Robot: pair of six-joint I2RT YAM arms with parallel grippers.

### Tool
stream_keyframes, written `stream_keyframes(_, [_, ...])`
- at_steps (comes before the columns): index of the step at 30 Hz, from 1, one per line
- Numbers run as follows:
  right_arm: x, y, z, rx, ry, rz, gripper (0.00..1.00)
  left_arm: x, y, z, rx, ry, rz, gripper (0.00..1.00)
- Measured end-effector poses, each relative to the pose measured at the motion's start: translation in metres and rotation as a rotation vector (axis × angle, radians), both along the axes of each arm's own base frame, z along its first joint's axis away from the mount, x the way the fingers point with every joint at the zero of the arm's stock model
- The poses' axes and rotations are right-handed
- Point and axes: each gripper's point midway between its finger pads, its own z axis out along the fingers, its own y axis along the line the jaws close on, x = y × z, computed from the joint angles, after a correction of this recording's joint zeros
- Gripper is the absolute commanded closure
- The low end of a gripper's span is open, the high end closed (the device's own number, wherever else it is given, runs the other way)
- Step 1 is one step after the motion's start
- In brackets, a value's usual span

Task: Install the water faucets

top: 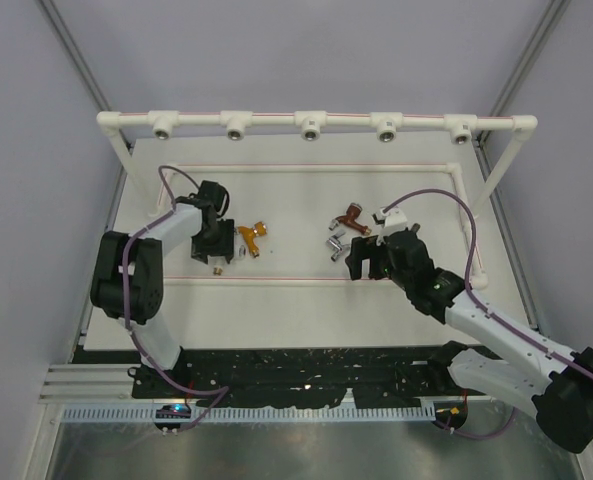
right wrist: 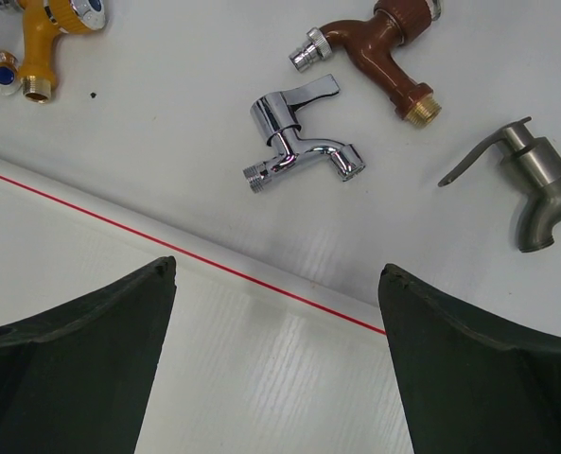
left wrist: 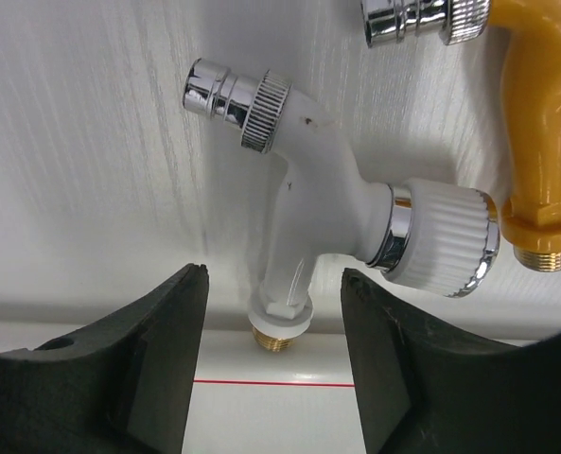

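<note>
The white tap [left wrist: 308, 199] lies flat on the table [top: 296, 300] at the left, its brass threaded end pointing near. The left gripper [left wrist: 272, 274] is down over it, one finger [left wrist: 166, 331] on each side of that end. The jaws are apart and, as far as the wrist view shows, touch nothing. The orange tap [left wrist: 540, 123] lies just right of it. At centre right the chrome tap [right wrist: 299, 142], copper tap [right wrist: 379, 52] and grey tap [right wrist: 531, 180] lie close together. The right gripper [right wrist: 277, 265] hangs just near of them, spread wide and empty. The pipe frame [top: 276, 120] runs along the far edge
</note>
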Motion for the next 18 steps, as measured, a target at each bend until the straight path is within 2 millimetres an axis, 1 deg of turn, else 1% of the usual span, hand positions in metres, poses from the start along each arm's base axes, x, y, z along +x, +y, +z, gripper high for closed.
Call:
stream_keyframes(5, [-0.001,-0.001,0.008,0.016,-0.022,-0.002,0.08,0.012,-0.004,0.005,0.000,0.000,-0.005,0.44])
stream_keyframes(8, [-0.001,-0.002,0.015,0.032,-0.042,-0.007,0.08,0.017,-0.008,0.008,-0.003,0.001,-0.014,0.45])
stream_keyframes(11, [-0.003,-0.004,0.023,0.054,-0.064,-0.016,0.09,0.012,-0.010,0.008,-0.015,0.024,-0.020,0.47])
stream_keyframes(14, [-0.005,-0.007,0.029,0.073,-0.083,-0.027,0.09,0.006,-0.014,0.008,-0.033,0.049,-0.029,0.47])
stream_keyframes(18, [-0.008,-0.010,0.030,0.080,-0.090,-0.035,0.09,0.002,-0.024,0.008,-0.052,0.059,-0.046,0.48])
